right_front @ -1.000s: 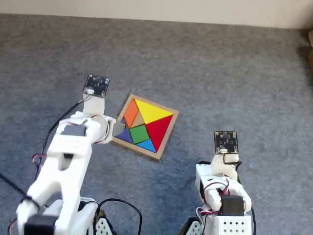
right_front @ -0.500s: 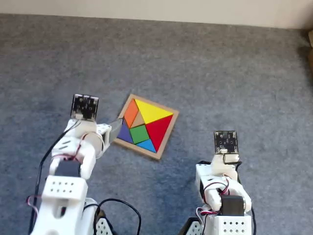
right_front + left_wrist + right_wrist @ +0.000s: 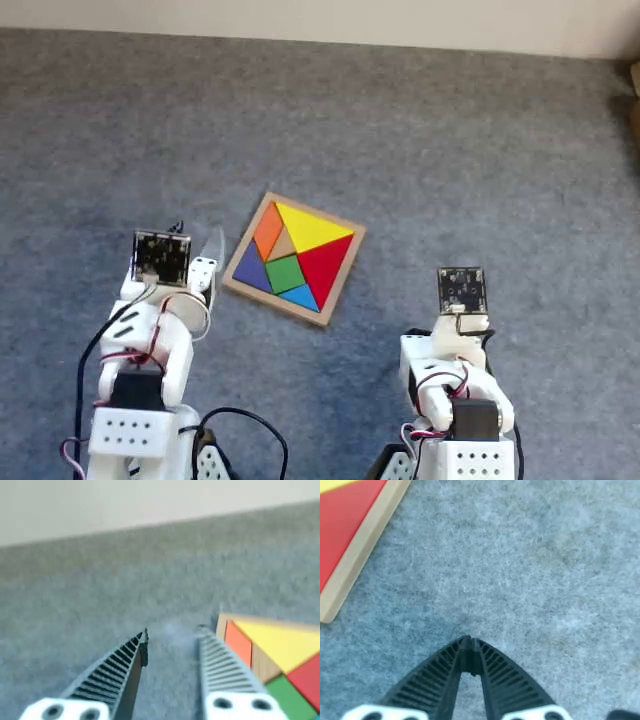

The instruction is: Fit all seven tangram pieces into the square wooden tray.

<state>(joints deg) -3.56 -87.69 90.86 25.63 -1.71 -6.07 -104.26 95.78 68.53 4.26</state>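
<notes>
Task status: judged complete or very nearly so. The square wooden tray [image 3: 347, 272] lies flat on the grey desk [image 3: 480, 150], turned corner-on to the arms, about midway between the far edge and the near edge and on the left arm's side. Contents: seven coloured pieces, counted in the high view. They are a large yellow triangle [image 3: 312, 228] at the far corner, a large red triangle [image 3: 325, 265] on the right side, an orange slanted piece [image 3: 267, 232] along the far left rim, a tan triangle [image 3: 284, 245] beside it, a green square [image 3: 286, 273] at the middle, a purple triangle [image 3: 252, 273] at the left corner and a light blue triangle [image 3: 300, 296] at the near corner. They fill the recess with no visible gap; whether each sits fully flush cannot be confirmed. No loose piece is seen on the desk. The left hand [image 3: 173, 632] is spread and empty, just beside the tray's left corner without touching it. The right hand [image 3: 470, 641] is pressed together, holding nothing, low over bare desk near the tray's right side. Remaining work, in my judgement: none beyond parking the arms.
</notes>
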